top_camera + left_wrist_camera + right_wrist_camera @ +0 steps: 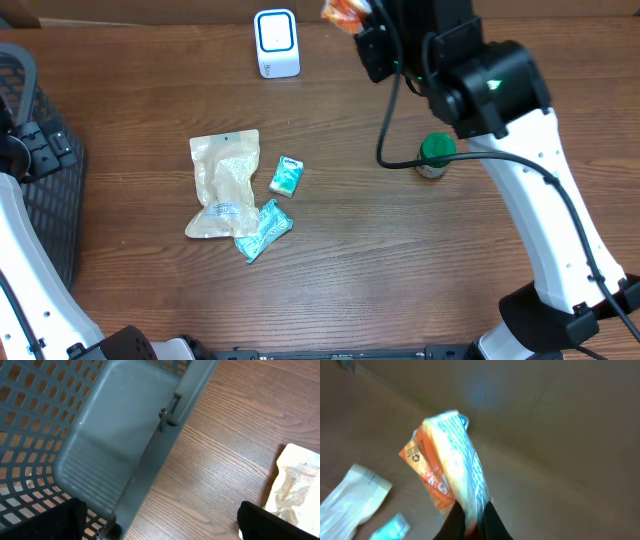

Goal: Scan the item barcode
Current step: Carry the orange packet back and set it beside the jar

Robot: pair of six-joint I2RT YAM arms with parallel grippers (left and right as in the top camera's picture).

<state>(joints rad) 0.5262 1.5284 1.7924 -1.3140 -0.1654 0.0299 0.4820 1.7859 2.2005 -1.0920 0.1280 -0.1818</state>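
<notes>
My right gripper [472,510] is shut on an orange and white snack packet [447,465], holding it by one end in the air. From overhead the packet [340,12] sits at the table's far edge, right of the white scanner [276,42] with its blue-lit face. The packet's barcode is out of view. My left gripper [160,527] is open, with one finger over the grey basket [100,435] and the other beside a beige pouch [297,485]. Nothing is between its fingers.
A beige pouch [225,185], a small teal packet [286,176] and a longer teal packet [263,232] lie mid-table. A green-capped bottle [436,152] stands under the right arm. The dark mesh basket [40,200] fills the left edge.
</notes>
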